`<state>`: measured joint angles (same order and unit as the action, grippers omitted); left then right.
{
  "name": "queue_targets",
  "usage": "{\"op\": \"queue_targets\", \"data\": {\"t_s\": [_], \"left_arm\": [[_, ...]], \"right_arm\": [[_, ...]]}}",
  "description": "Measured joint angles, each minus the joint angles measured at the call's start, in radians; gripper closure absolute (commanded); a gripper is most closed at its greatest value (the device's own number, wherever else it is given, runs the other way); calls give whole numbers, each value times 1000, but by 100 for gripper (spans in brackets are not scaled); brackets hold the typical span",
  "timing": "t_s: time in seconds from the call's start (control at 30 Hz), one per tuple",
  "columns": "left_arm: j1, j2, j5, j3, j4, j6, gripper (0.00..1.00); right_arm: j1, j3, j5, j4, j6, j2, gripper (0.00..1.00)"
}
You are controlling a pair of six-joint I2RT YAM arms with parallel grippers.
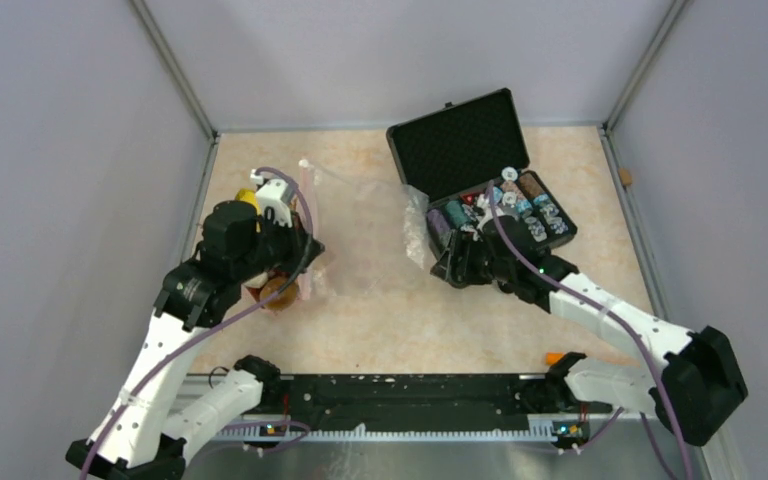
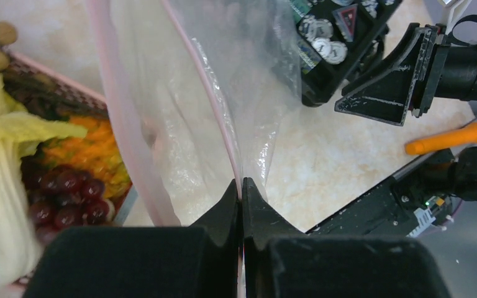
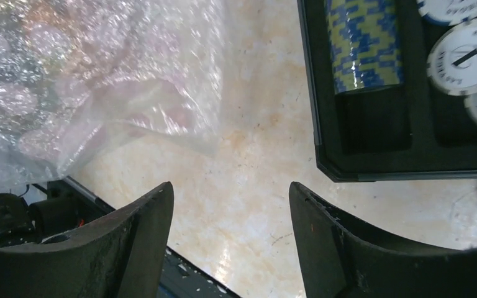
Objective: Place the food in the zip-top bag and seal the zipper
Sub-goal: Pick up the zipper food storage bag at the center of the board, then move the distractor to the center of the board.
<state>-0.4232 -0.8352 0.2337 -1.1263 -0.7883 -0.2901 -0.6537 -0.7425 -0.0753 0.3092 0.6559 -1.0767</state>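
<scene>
The clear zip-top bag (image 1: 370, 215) hangs crinkled above the table between the arms. My left gripper (image 2: 241, 184) is shut on its thin pink zipper strip (image 2: 208, 93) and holds that edge up; the gripper also shows in the top view (image 1: 300, 262). The food sits in a pink lattice basket (image 2: 68, 93) under my left arm: dark grapes (image 2: 68, 192), orange and yellow pieces (image 2: 87, 146), a pale yellow leafy piece (image 2: 0, 136). A yellow piece (image 1: 247, 197) shows in the top view. My right gripper (image 3: 230, 189) is open and empty over bare table, beside the bag's far corner (image 3: 68, 81).
An open black case (image 1: 480, 170) with poker chips (image 3: 466, 56) stands at the back right, close to my right gripper (image 1: 457, 265). An orange object (image 2: 450, 138) lies by the black rail at the near edge (image 1: 410, 390). Grey walls enclose the table.
</scene>
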Motion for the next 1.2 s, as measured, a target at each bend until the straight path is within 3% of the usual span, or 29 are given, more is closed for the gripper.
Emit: {"op": "queue_targets", "data": {"t_s": [0.27,0.63,0.93,1.2], "left_arm": [[0,20,-81,4,-60,-26,100],[0,2,-53,28,-35,-37,100],[0,15,2,51,-5,-54,100],[0,14,68,71,35,-57,100]], "right_arm": [[-25,-2,-78,-146,17,-235,27],[-147,-132,169,-192,-24,-562,21],[-74,-202,294,-291,-57,-634,19],[-2,-254,312,-333,-118,-676,18]]}}
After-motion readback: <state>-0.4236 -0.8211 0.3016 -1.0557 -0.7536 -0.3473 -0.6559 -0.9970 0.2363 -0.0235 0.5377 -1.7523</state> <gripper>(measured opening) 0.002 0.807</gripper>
